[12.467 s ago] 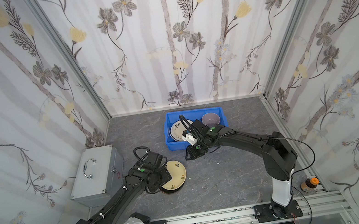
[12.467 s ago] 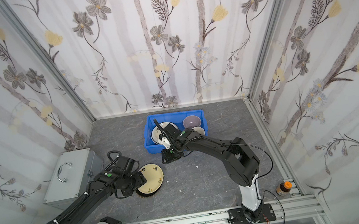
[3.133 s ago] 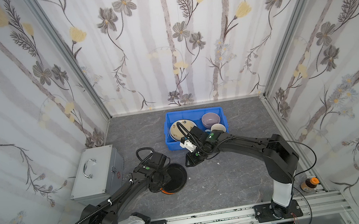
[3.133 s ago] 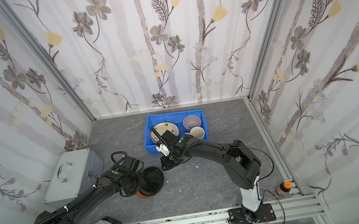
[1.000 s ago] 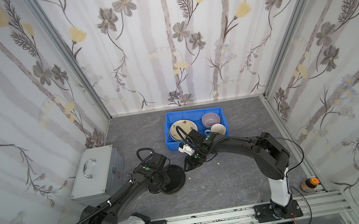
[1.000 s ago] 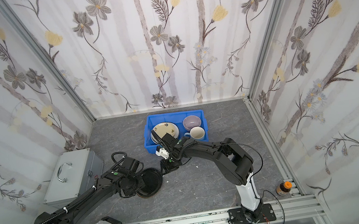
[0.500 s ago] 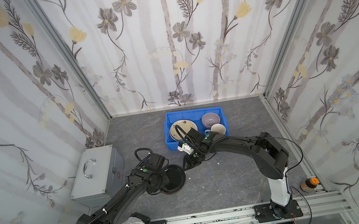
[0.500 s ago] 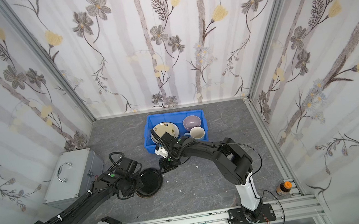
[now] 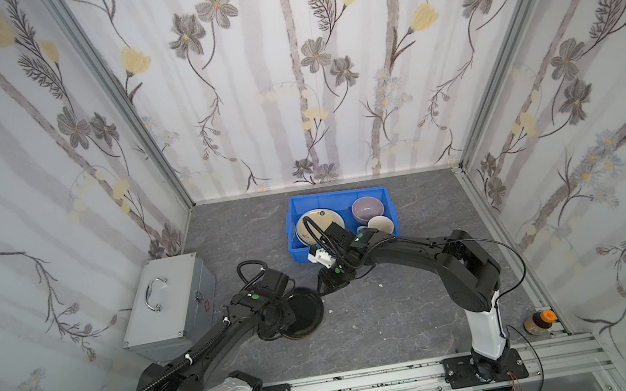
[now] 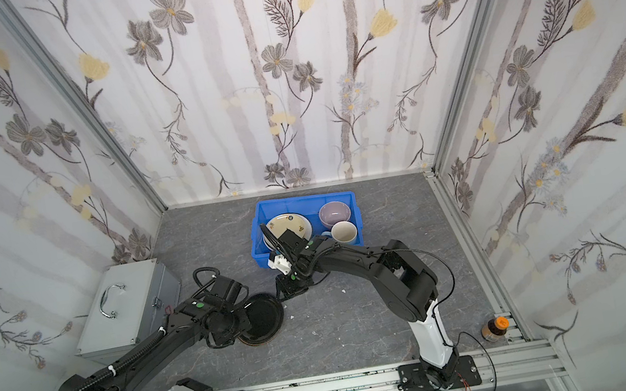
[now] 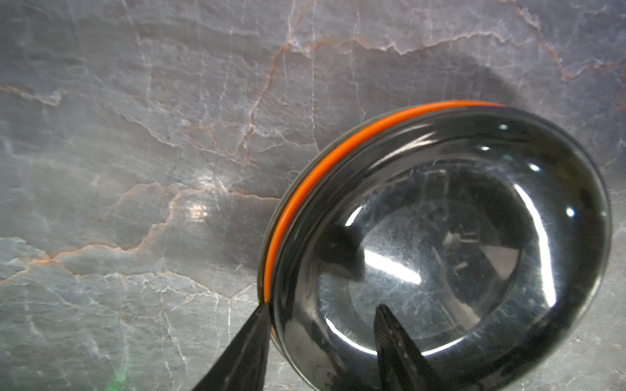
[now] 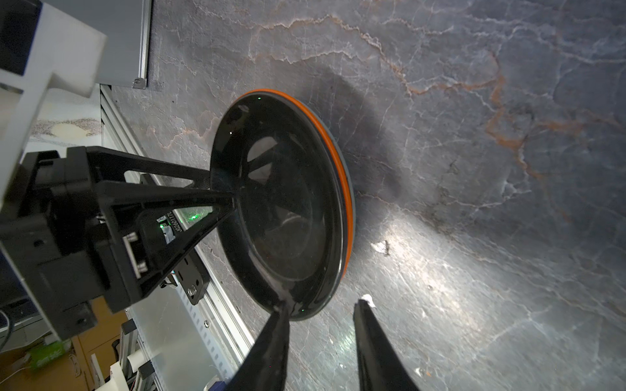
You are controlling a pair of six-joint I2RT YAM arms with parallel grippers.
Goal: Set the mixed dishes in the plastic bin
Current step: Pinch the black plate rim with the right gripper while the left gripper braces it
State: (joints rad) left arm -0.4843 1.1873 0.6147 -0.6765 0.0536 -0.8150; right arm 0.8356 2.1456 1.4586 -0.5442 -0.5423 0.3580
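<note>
Stacked black plate [image 9: 304, 311] met from both sides
The black plate is stacked on an orange plate [image 11: 305, 189] left of the tabletop's [image 9: 384, 320] centre, the orange rim shown plainly only in the wrist views. Its edge is straddled by the left tool [image 11: 321, 306], grip not discernible; the right tool [image 12: 323, 303] is held parted alongside.

One bit of print here: a white code, roughly JG260117, on the black body of the left tool [image 12: 222, 189]. The red sticker [image 9: 202, 306] on the silver case [image 9: 169, 302] is too small to read.
</note>
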